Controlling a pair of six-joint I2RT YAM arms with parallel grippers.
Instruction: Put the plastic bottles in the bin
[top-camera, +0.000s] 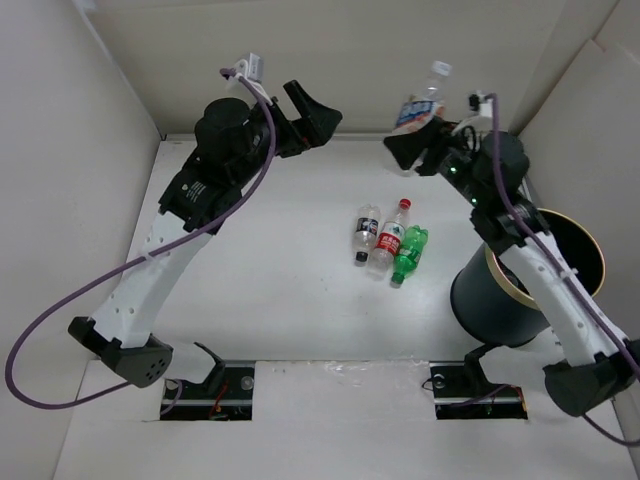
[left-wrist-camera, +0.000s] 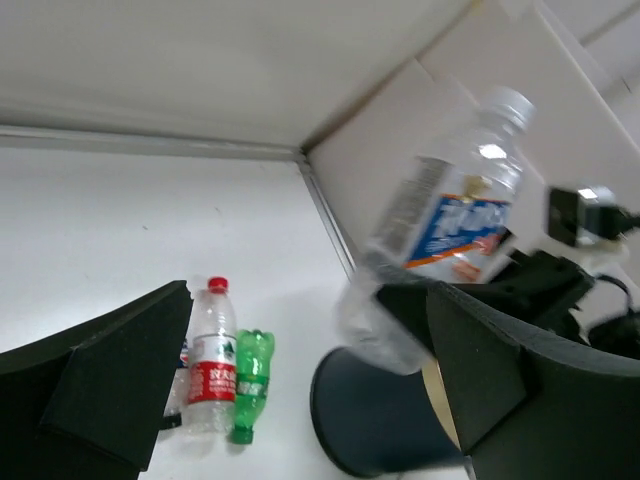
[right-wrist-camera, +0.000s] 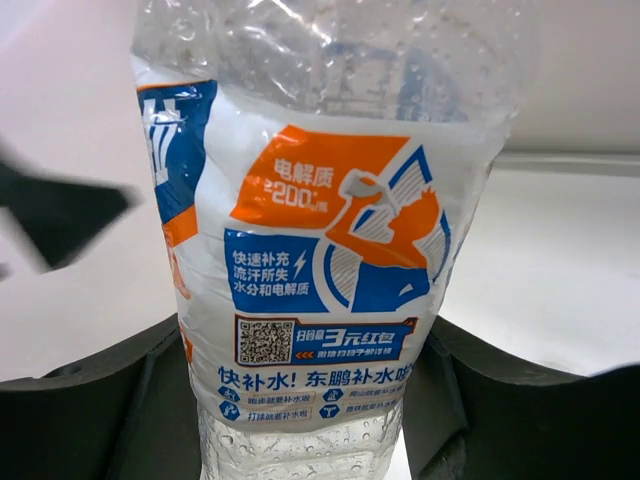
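In the right wrist view the clear bottle (right-wrist-camera: 320, 250) filled the picture, its cap and base cut off at the top and bottom edges. The right fingers (right-wrist-camera: 90, 400) showed only in part, and a dark shape (right-wrist-camera: 60, 215) at the left was too blurred to name. In the left wrist view that bottle was smeared, the bin (left-wrist-camera: 370, 420) ran off the bottom edge, and the dark-labelled bottle (top-camera: 366, 232) sat mostly behind the left fingers (left-wrist-camera: 110, 390). From above, the right arm (top-camera: 545, 280) covered part of the bin's rim.
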